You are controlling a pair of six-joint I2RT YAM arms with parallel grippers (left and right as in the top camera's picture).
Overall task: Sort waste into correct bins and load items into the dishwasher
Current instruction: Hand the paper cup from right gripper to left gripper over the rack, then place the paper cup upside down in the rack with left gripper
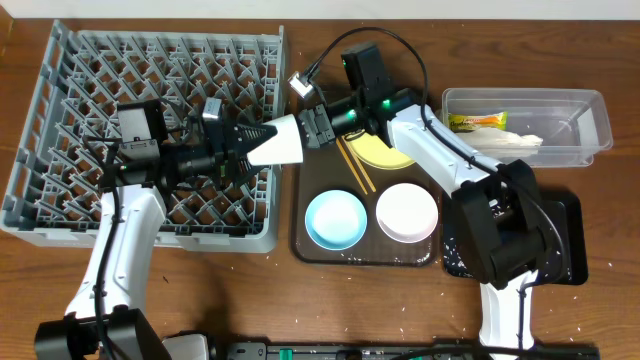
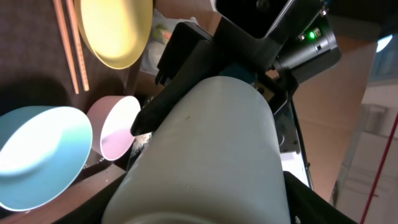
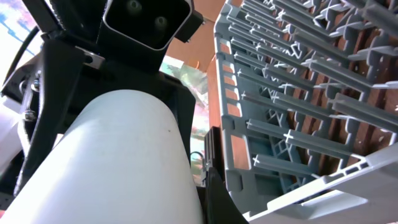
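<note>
Left pincer (image 1: 255,147) pinches the narrow end of the small white cup (image 1: 282,142), one finger on each side. The right pincer (image 1: 312,128) pinches the wide end from the 3 o'clock side, so both hold the cup at once. The cup lies on its side in the air, above the 3 o'clock rim of the grey dish rack (image 1: 200,238), with its wide end reaching out toward the brown tray (image 1: 365,250).

In the left wrist view the cup (image 2: 211,155) fills the middle, and a black finger (image 2: 177,68) of the right pincer lies along its 10 o'clock flank. In the right wrist view the cup (image 3: 112,168) sits close to the lens, with the rack's pegs (image 3: 298,93) at 2 o'clock.

On the tray, the light-blue bowl (image 1: 335,218) and the white bowl (image 1: 407,212) stand side by side, both upright, along the 6 o'clock edge. The yellow plate (image 1: 385,155) lies at the tray's 12 o'clock end, partly under the right arm. The two chopsticks (image 1: 355,170) lie just beside it at its 9 o'clock.

At 3 o'clock on the wooden surface (image 1: 300,300) the clear tub (image 1: 525,93) holds the green-yellow wrapper (image 1: 478,122) and crumpled white paper (image 1: 515,145). The black tray (image 1: 570,240) sits at the tub's 6 o'clock, largely covered by the right arm's base.
</note>
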